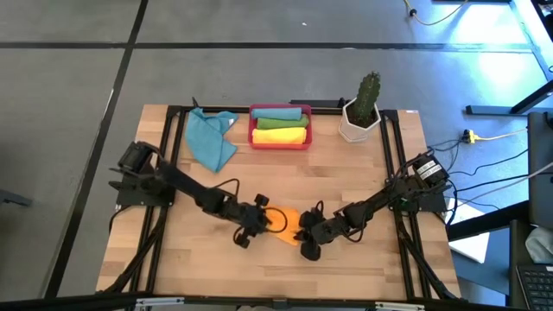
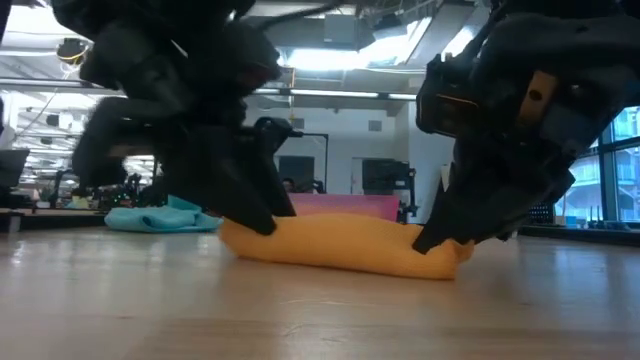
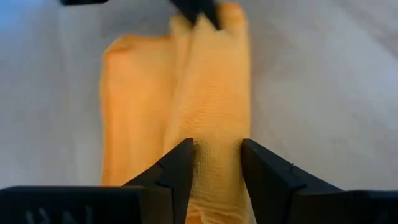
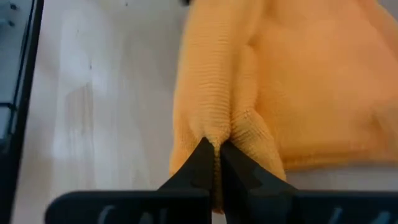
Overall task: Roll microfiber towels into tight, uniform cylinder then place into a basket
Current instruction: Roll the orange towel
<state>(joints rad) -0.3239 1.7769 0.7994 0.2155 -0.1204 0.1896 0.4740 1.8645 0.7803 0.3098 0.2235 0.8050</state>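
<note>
Surface: wooden table (image 1: 363,186).
Towels: five (one orange (image 1: 288,221) near centre, teal (image 1: 210,138) far left, blue, green (image 1: 278,113) and yellow (image 1: 279,134) in red basket (image 1: 253,130)).
Left gripper (image 3: 214,168): parted, astride orange roll.
Right gripper (image 4: 217,163): pinching its fold.

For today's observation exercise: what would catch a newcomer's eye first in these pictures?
The orange towel at the table's near middle, with the left gripper astride one end and the right gripper pinching the other. Behind it, the red basket holds rolled towels, a teal towel crumpled beside it.
</note>
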